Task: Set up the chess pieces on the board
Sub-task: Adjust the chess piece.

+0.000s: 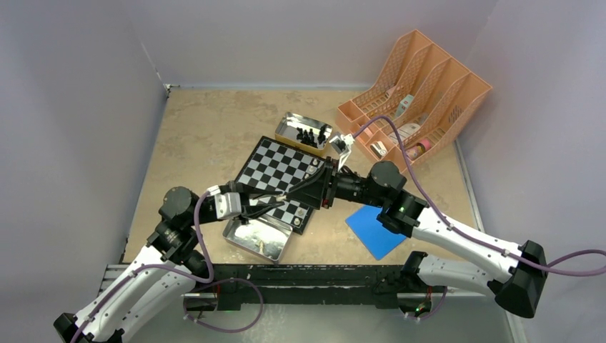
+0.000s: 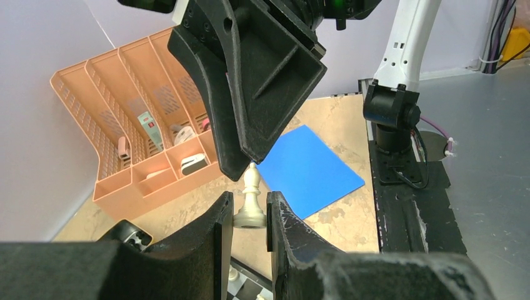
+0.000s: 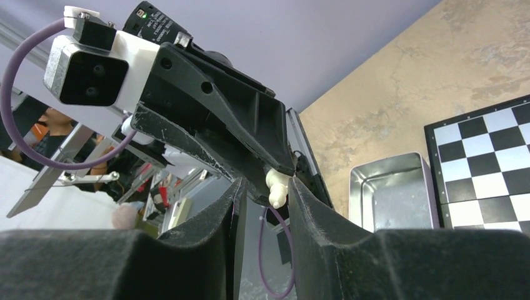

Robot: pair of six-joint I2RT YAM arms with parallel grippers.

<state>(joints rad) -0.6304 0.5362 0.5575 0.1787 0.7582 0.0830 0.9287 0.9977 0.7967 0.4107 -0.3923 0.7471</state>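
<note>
Above the board's [image 1: 275, 166] 5 o'clock edge, the left tool [image 2: 250, 209] is pinched on the base of a cream-white piece [image 2: 252, 187]. The right tool [image 3: 265, 194] straddles the same piece; whether it presses, I cannot tell. As I judge it, if one tool lets go before the other has a firm hold, the piece may drop and roll. The left wrist view best shows the clamped base. The top view best shows black pieces [image 1: 309, 134] in the tin [image 1: 287, 118] at 1 o'clock.
</note>
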